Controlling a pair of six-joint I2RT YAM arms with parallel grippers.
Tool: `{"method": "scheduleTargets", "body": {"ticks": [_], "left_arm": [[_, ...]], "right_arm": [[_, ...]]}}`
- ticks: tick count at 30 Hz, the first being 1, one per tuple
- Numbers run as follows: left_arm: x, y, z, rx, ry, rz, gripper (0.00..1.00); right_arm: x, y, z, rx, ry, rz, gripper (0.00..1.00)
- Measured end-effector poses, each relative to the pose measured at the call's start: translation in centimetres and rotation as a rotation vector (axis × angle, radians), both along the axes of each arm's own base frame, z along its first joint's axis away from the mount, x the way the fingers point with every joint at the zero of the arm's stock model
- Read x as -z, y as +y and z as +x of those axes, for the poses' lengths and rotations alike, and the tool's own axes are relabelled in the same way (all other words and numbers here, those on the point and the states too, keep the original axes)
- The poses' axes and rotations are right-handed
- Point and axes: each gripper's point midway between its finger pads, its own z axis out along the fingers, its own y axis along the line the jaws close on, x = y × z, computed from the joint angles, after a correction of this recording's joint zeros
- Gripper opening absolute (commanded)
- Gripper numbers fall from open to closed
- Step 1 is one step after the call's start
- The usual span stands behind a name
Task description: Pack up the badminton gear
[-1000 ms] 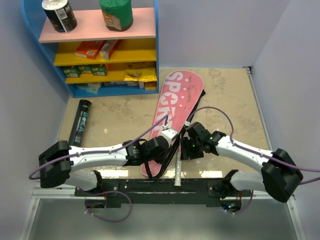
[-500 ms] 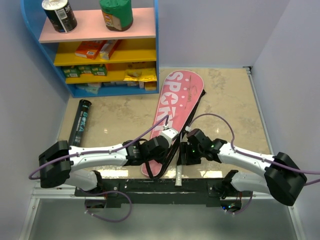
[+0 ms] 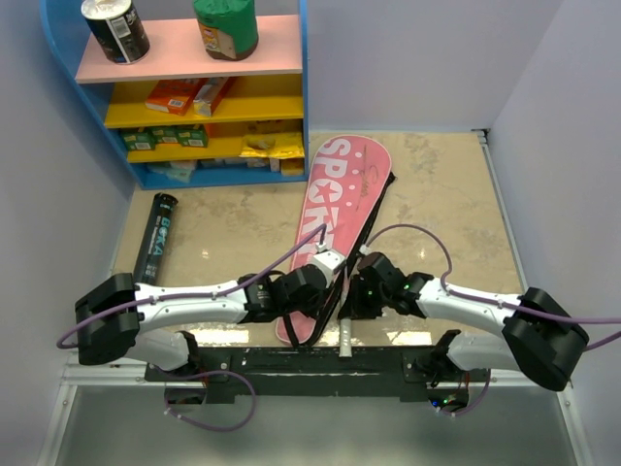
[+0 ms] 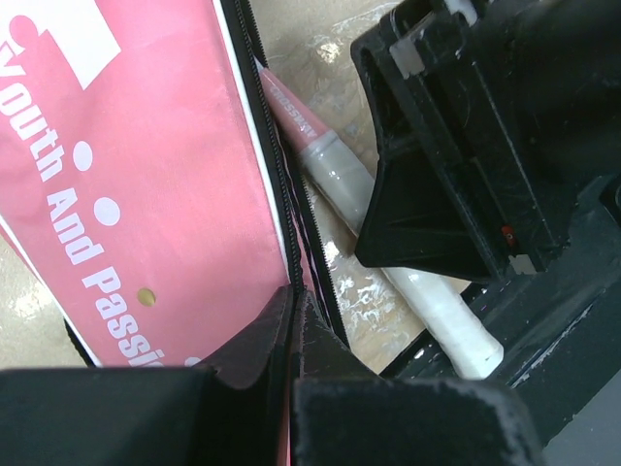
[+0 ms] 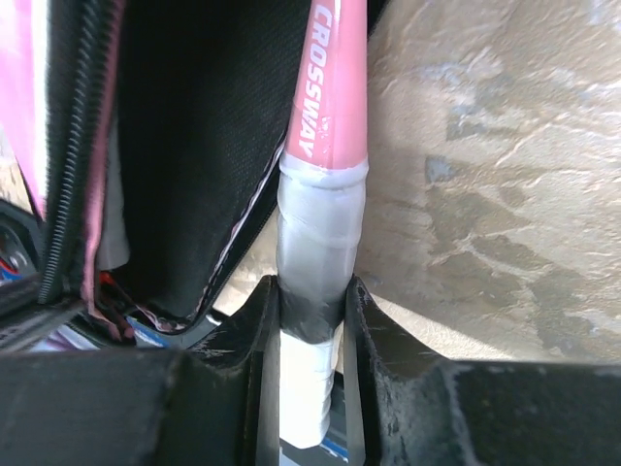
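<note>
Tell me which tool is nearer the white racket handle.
Right. The right tool straddles the racket handle, pressing both its sides; the left tool pinches the pink cover at its zipper edge, beside the handle.

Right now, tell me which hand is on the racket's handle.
The right hand, which straddles the racket's white-wrapped handle. The left hand is instead pinched shut on the zipper edge of the pink SPORT cover.

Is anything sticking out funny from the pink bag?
Yes. A white racket handle pokes out of the unzipped end of the pink cover, near the arm bases. The right fingers squeeze it; the left fingers pinch the cover's edge.
</note>
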Motion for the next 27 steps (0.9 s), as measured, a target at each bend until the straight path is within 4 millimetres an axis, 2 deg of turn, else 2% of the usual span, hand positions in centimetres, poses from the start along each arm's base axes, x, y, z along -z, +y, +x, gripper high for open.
{"method": "scheduleTargets", "body": {"ticks": [3, 9, 18, 27], "left_arm": [[0.5, 0.1, -0.2, 0.005, 0.008, -0.002, 0.0], [0.8, 0.1, -1.1, 0.025, 0.049, -0.03, 0.0], [0.1, -0.2, -1.0, 0.016, 0.054, -0.079, 0.0], [-0.1, -0.5, -0.8, 0.002, 0.062, -0.117, 0.0]], "right_arm": [[-0.2, 0.2, 0.4, 0.021, -0.007, 0.0, 0.0], [-0.7, 2.1, 2.5, 0.088, -0.027, 0.042, 0.0], [-1.1, 4.0, 3.5, 0.156, -0.017, 0.12, 0.0], [-1.6, 4.4, 4.1, 0.215, -0.024, 0.16, 0.0]]}}
